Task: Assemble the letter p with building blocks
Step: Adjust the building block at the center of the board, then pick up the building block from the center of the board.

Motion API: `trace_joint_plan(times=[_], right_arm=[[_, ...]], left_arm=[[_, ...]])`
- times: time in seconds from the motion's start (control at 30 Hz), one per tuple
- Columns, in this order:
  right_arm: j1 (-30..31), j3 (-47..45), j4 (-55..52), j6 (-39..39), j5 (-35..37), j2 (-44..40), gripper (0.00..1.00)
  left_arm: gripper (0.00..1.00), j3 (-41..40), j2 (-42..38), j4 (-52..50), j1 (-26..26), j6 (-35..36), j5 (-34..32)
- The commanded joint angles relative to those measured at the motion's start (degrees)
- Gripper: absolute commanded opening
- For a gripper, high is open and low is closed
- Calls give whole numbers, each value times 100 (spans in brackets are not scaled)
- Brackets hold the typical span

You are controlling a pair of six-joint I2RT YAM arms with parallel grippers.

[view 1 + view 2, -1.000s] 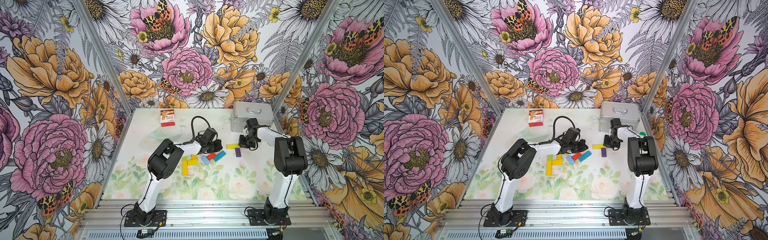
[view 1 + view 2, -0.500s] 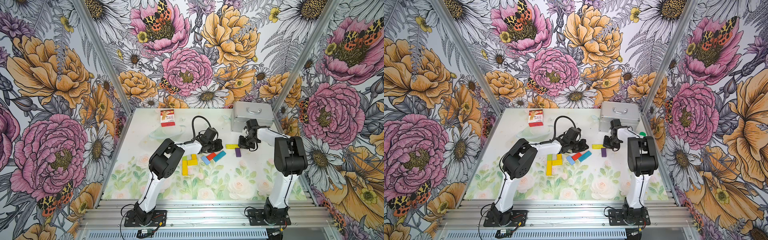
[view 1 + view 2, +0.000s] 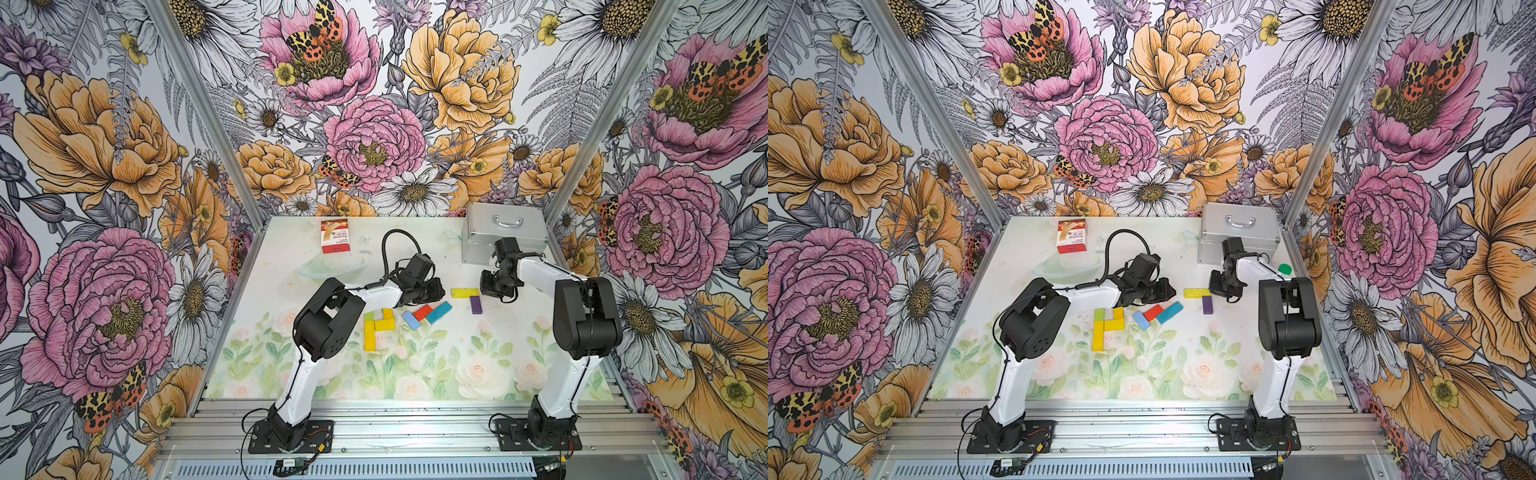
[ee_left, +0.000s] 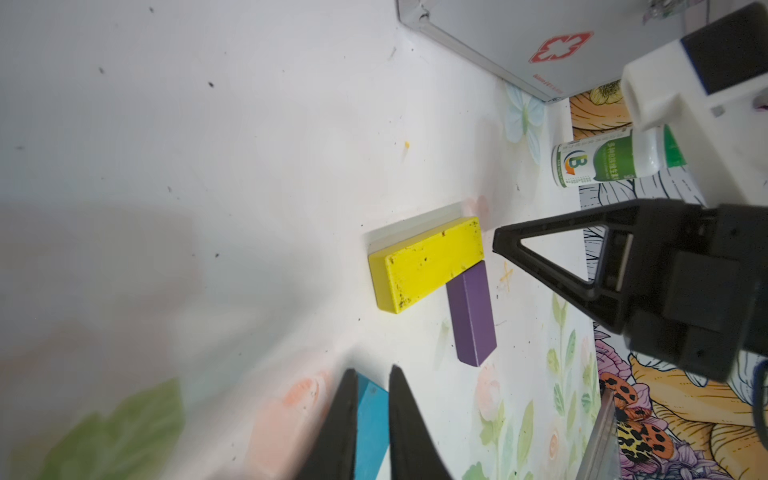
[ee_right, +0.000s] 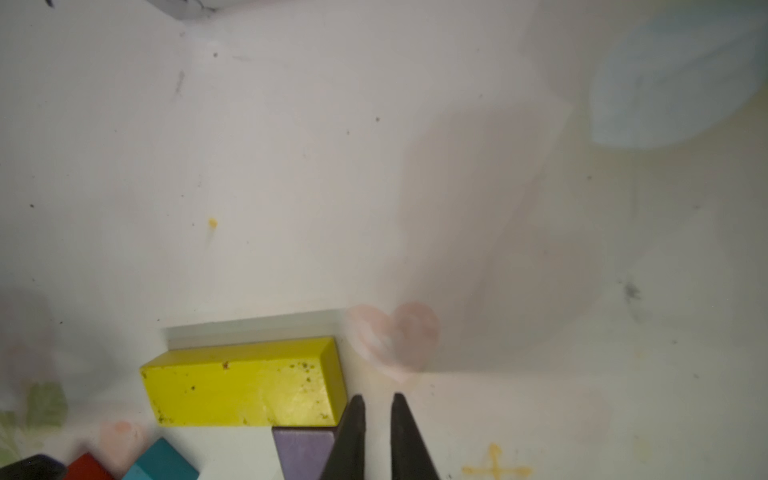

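Left claw (image 4: 372, 370) and right claw (image 5: 378, 397) hover low, facing each other, ajar.

Yellow block (image 3: 1197, 293) and purple block (image 3: 1207, 305) touch in an L, apart from the teal block (image 3: 1170, 312).

Walls (image 3: 374, 124) on three sides: bold floral wallpaper with pink and orange blooms and moths. Aluminium posts (image 3: 210, 116) at the corners. Table (image 3: 415, 374) pale, faint flower print, evenly lit.
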Motion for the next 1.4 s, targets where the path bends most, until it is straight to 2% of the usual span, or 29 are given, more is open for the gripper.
trace_joint_plan(times=[0.0, 0.1, 0.2, 0.23, 0.37, 0.5, 0.6, 0.87, 1.1, 1.37], right_arm=[[-25, -61, 73, 135, 329, -731, 37], [80, -177, 66, 256, 98, -1115, 54], [381, -273, 31, 319, -115, -1315, 66], [505, -309, 29, 343, -139, -1373, 67], [1259, -290, 38, 344, -137, -1354, 68], [1846, -140, 56, 245, -11, -1090, 72], [2190, 21, 82, 67, 74, -845, 75], [2521, 402, 76, -209, 131, -64, 77], [2803, 602, 73, -380, 117, 406, 75], [3043, 502, 73, -418, 91, 471, 74]], left_arm=[[33, -184, -654, 61, -1, 351, -362], [43, -452, -1000, 1, -35, 479, -562], [47, -833, -1441, -52, -50, 519, -782], [49, -962, -1586, -67, -49, 516, -849], [64, -1577, -2376, -162, 67, 452, -1033], [65, -2229, -2983, -233, 358, 271, -880], [66, -2743, -3608, -234, 511, 237, -1047], [69, -3340, -4777, -529, 872, 112, -1259], [69, -3523, -5046, -662, 952, 88, -1319], [69, -3542, -5013, -666, 948, 83, -1304]])
